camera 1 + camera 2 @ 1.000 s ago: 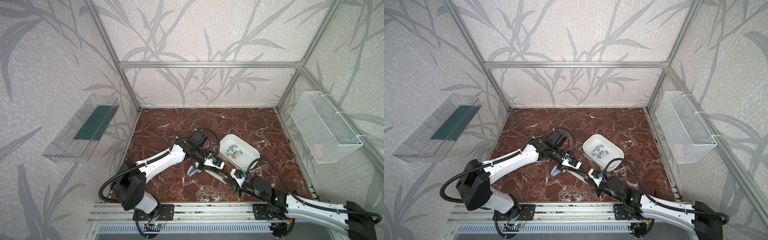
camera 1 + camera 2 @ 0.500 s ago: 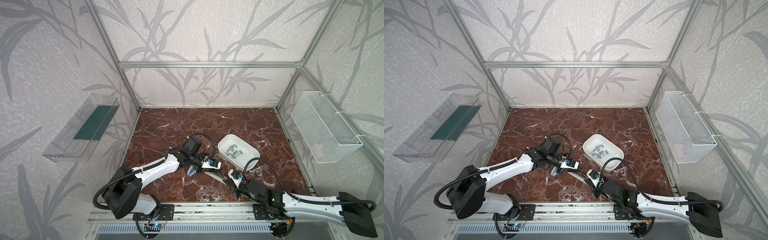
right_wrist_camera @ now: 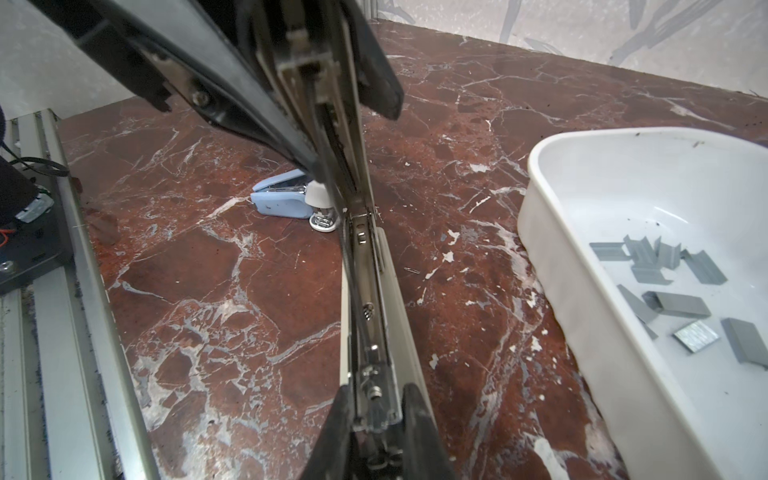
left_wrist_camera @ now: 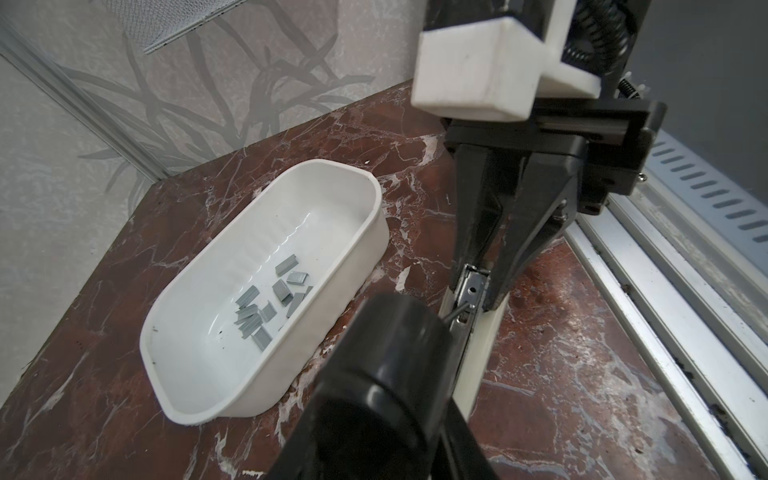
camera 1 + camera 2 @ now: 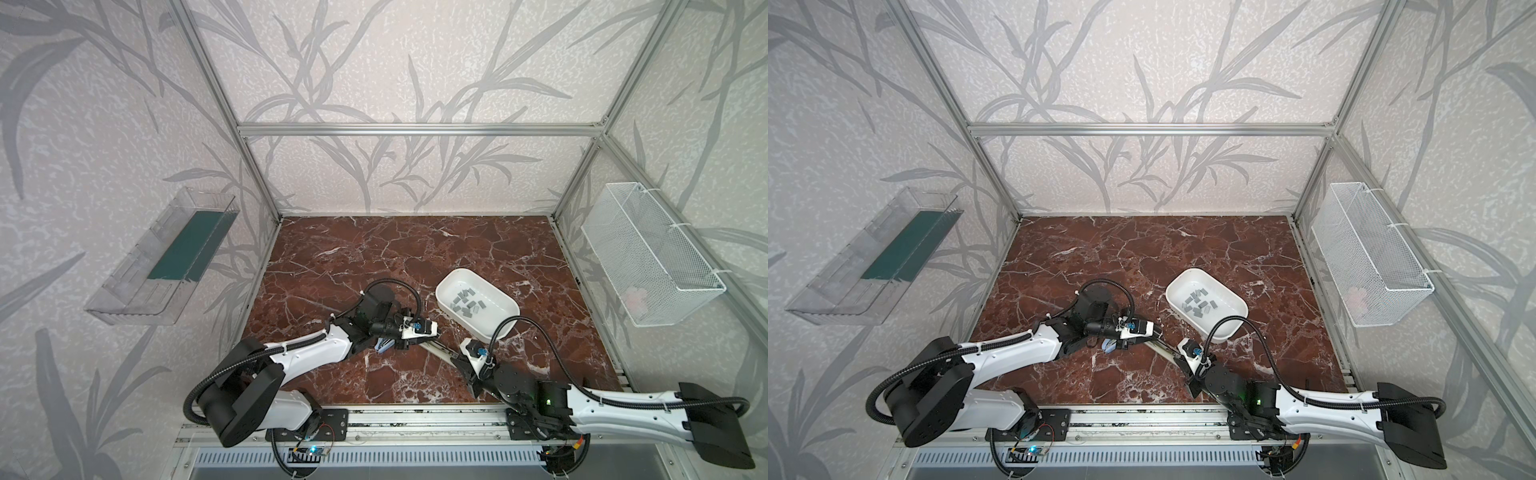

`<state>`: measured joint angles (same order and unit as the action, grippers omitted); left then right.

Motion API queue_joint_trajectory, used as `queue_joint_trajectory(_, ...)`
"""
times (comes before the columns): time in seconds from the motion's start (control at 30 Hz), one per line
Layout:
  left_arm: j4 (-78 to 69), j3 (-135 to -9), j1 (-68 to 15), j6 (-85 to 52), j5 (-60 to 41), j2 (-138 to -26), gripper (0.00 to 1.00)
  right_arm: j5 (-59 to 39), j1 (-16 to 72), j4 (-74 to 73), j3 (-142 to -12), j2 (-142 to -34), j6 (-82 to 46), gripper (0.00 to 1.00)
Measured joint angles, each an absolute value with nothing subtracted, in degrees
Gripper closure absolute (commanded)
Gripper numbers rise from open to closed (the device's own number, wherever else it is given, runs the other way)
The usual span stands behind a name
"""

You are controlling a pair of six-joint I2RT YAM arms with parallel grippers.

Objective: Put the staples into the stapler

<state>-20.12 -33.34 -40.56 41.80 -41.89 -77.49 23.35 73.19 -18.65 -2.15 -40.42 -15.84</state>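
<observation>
A clear wall shelf (image 5: 166, 257) with a dark green liner hangs at the far left of both top views, above a red-brown marble tabletop (image 5: 374, 257). At lower centre the left arm reaches in from the left, its left gripper (image 5: 411, 343) low over the marble. A blue mini stapler (image 3: 278, 201) lies on the marble just to its left.

In the right wrist view, that gripper's black fingers (image 3: 374, 75) flank the raised metal arm of a long cream stapler (image 3: 392, 291). Whether they press on it or stand slightly off cannot be told. The stapler runs diagonally from there toward the lower right of the top views. Its cream base is flat on the marble, with a bare metal magazine rail along the top.

At the stapler's near end the right gripper (image 4: 478, 293) has its jaws clamped on the rail, one finger on each side. Its arm comes in from the lower right corner.

Further right, just beside the stapler but not touching it, sits a white oval plastic tub (image 4: 357, 257). The staples (image 4: 266, 307), about a dozen short grey strips, lie loosely scattered on the tub's floor, some overlapping. At the far right a white wire mesh basket (image 5: 648, 257) hangs on the side wall, well apart from the rest.
</observation>
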Motion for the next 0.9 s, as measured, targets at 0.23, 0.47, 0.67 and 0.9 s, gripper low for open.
queue_joint_trajectory(0.23, -25.93, -33.15, -39.53, 40.27, -34.76, -78.13, 0.61, 25.41, 73.47, -18.2, -2.2, -42.02, -18.59, 1.0)
queue_joint_trajectory(0.47, -27.05, -33.17, -36.01, 38.98, -36.53, -79.18, 0.61, 27.0, 73.58, -17.8, -3.49, -43.05, -20.75, 1.0)
queue_joint_trajectory(0.67, -27.18, -33.52, -32.95, 38.15, -39.72, -81.69, 0.61, 27.64, 73.65, -16.64, -3.66, -43.22, -21.67, 1.0)
queue_joint_trajectory(0.9, -29.8, -37.91, -21.41, 42.5, -32.51, -86.59, 0.6, 28.25, 74.22, -15.55, -3.66, -45.12, -24.47, 1.0)
